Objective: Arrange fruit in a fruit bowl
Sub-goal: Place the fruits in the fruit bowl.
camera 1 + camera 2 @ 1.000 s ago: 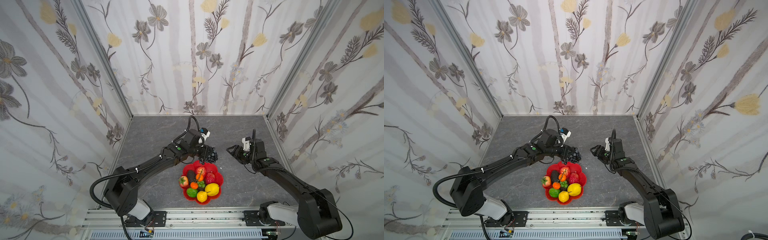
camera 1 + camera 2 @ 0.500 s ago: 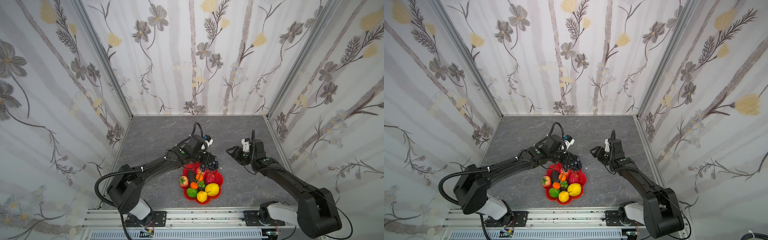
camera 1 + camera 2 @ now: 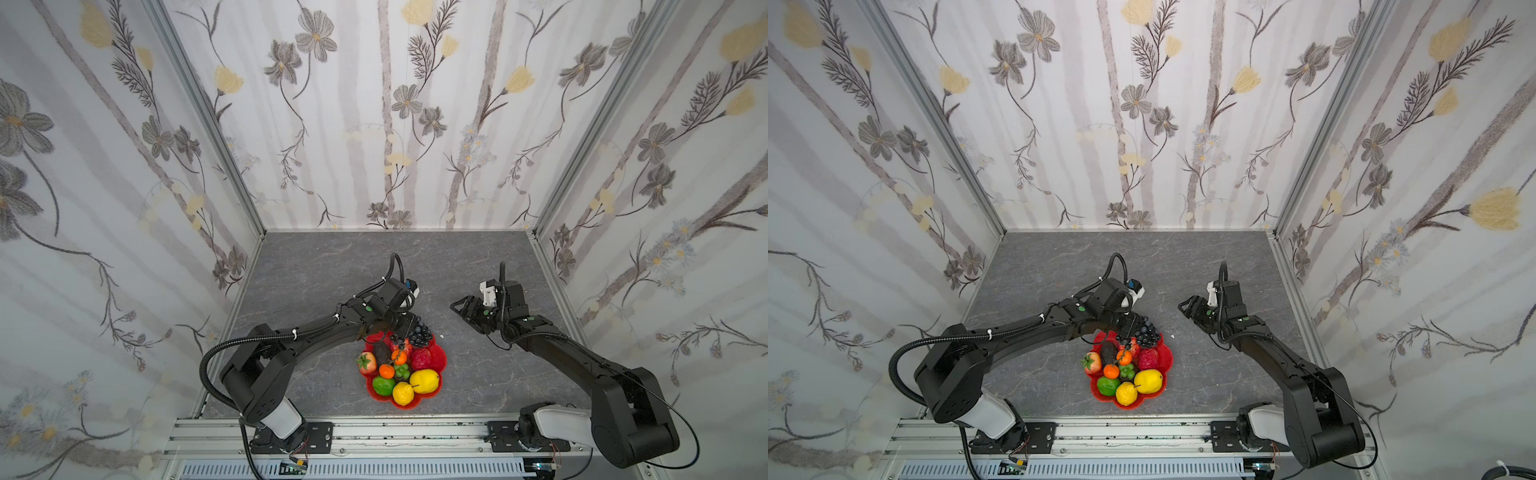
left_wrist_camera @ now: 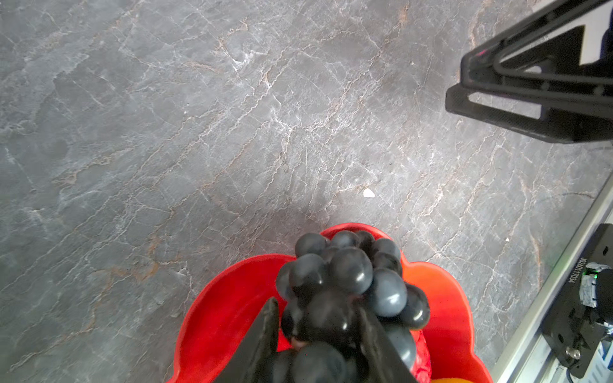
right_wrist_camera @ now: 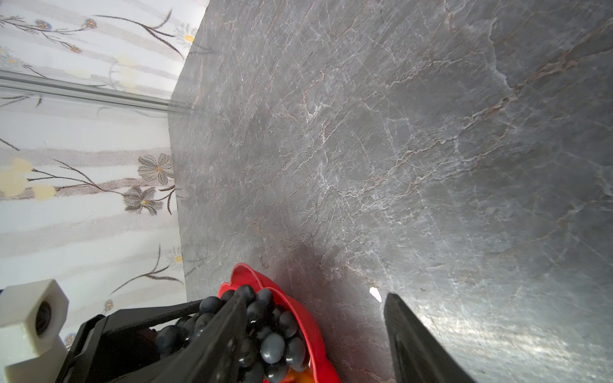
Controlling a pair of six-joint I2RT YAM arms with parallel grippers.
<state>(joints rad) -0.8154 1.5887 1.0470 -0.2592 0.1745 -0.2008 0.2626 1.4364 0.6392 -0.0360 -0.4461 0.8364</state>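
We've brought the grapes (image 4: 351,275) over the fruit bowl (image 4: 225,298); left pincer (image 4: 315,305) grips; right pincer (image 5: 316,296) released.

Both top views look steeply down from high at the near edge, taking in the whole grey marbled tabletop (image 3: 332,266) and floral-papered walls (image 3: 374,124). The wrist cameras sit low and close, sharing the scalloped glossy red bowl (image 4: 225,308) (image 5: 252,275) and glossy dark grape bunch (image 4: 351,275) (image 5: 272,345).

Left hand (image 3: 404,327) grips dark grapes (image 3: 419,332) over fruit bowl (image 3: 439,358)
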